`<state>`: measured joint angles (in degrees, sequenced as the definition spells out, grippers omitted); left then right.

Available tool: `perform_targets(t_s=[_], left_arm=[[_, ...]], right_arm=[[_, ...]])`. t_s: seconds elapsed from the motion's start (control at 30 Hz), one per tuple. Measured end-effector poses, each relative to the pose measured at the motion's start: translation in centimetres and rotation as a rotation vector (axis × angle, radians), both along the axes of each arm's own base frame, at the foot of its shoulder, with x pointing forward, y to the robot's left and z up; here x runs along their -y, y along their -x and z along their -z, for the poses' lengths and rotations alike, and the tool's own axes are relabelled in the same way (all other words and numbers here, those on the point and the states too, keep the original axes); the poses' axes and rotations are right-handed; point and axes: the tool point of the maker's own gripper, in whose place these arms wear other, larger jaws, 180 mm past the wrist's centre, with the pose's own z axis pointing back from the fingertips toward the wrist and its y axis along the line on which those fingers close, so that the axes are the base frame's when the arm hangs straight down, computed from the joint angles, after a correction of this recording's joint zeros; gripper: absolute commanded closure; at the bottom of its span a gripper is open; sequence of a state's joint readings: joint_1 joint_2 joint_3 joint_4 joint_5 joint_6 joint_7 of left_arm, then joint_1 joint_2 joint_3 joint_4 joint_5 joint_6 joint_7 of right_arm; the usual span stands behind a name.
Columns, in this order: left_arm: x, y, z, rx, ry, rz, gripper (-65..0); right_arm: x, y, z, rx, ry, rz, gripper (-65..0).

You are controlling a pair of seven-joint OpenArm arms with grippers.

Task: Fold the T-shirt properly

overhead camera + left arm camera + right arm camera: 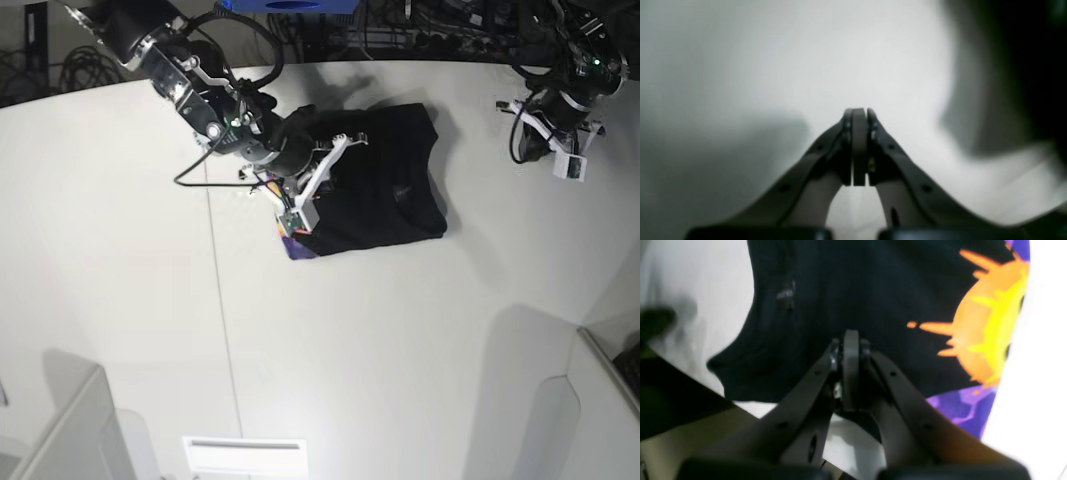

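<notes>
A white table (350,330) filled the view. A blue object (292,5) sat at its far edge. Cables (420,25) lay behind it.

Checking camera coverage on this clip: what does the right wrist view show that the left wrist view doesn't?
Only the right wrist view shows the black T-shirt's orange sun print on purple, and the right gripper shut at the cloth. Only the left wrist view shows the left gripper, shut and empty, over the bare white table. Both are blurred and show shut jaws.
</notes>
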<state>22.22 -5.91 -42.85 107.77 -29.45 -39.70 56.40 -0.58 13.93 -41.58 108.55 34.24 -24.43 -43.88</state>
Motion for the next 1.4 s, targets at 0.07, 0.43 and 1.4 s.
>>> perform_targets(t_s=[0.07, 0.43, 1.4], left_arm=[[-0.3, 0.1, -0.3, -0.011, 0.039, -0.019, -13.7], [4.9, -1.8, -0.8, 0.061, 0.28, 0.028, -64.8], [15.8, -7.0, 4.4, -0.037, 0.676, 0.057, -64.5]], right_arm=[[0.6, 0.5, 0.6, -0.002, 0.005, 0.013, 0.0], [2.1, 1.2, 1.6, -0.017, 0.016, 0.057, 0.0], [8.0, 1.7, 3.6, -0.038, 0.045, 0.265, 0.0]])
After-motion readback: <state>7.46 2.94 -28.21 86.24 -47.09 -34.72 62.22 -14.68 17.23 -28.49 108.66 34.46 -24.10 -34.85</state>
